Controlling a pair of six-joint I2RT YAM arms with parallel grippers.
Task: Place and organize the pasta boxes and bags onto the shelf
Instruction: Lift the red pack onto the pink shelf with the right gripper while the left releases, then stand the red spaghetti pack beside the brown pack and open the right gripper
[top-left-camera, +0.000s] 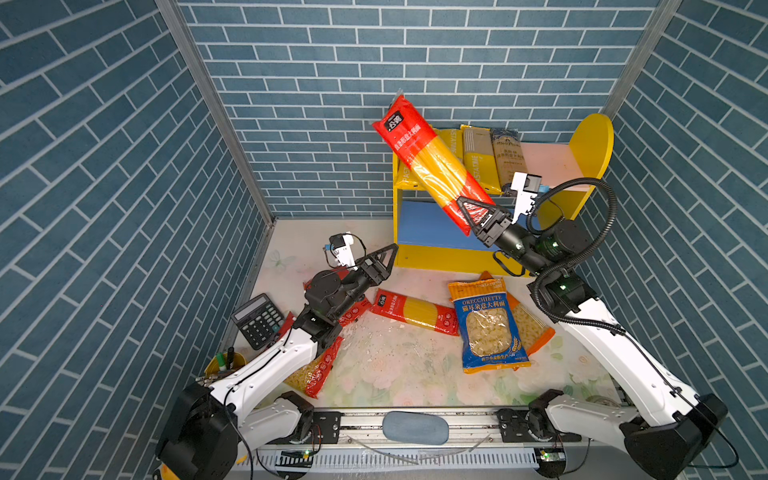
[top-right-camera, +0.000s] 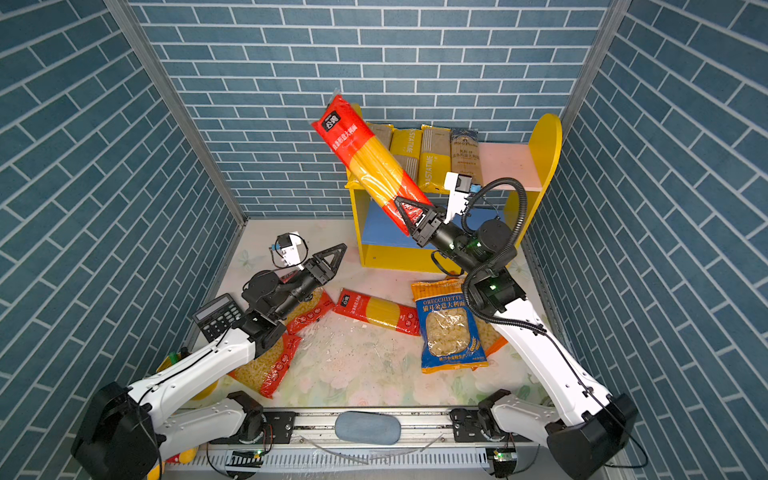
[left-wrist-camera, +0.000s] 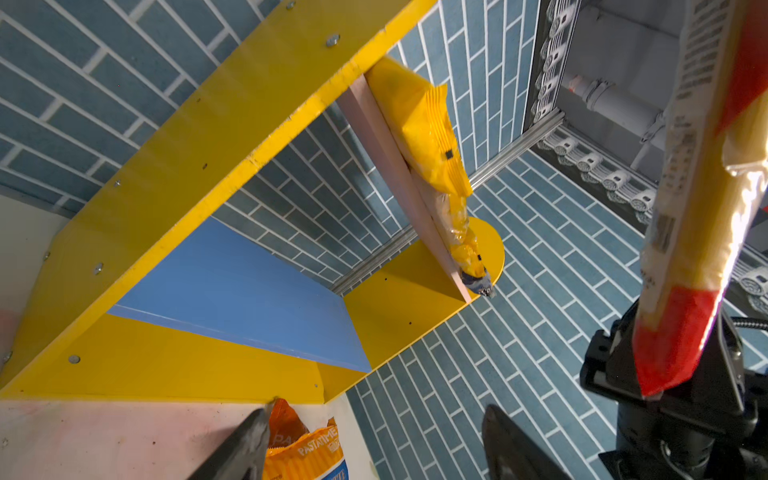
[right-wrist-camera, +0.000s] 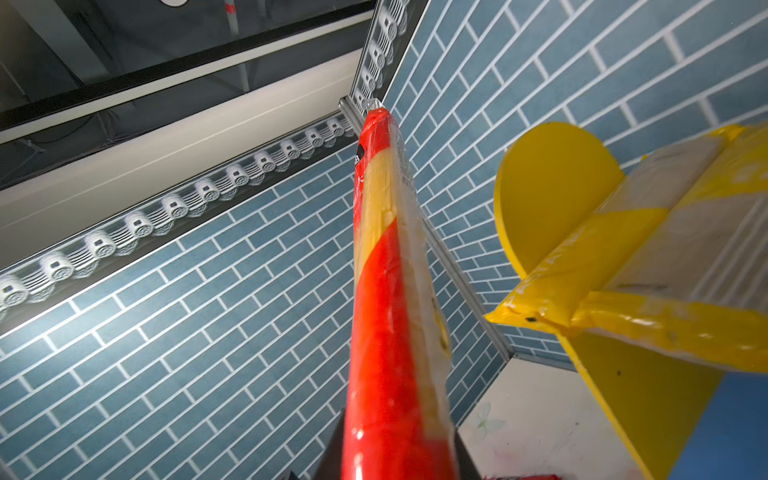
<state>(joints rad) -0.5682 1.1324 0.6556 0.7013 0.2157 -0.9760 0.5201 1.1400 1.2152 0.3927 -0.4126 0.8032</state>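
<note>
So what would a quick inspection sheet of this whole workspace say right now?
Surface: floral-print table, pasta bags scattered over it.
Job's things: shelf has several long packs lying on its pink upper board; on the table lie a loose spaghetti bag, a blue ORECCHIETTE bag over an orange bag, and red bags under the left arm.
Clutter: black calculator at the table's left edge.
Grippers: right gripper shut on the lifted spaghetti bag, held aslant before the shelf; left gripper open, empty.
Cables: black ribbed hose loops around the right arm.
Surroundings: blue brick-pattern walls on three sides.
</note>
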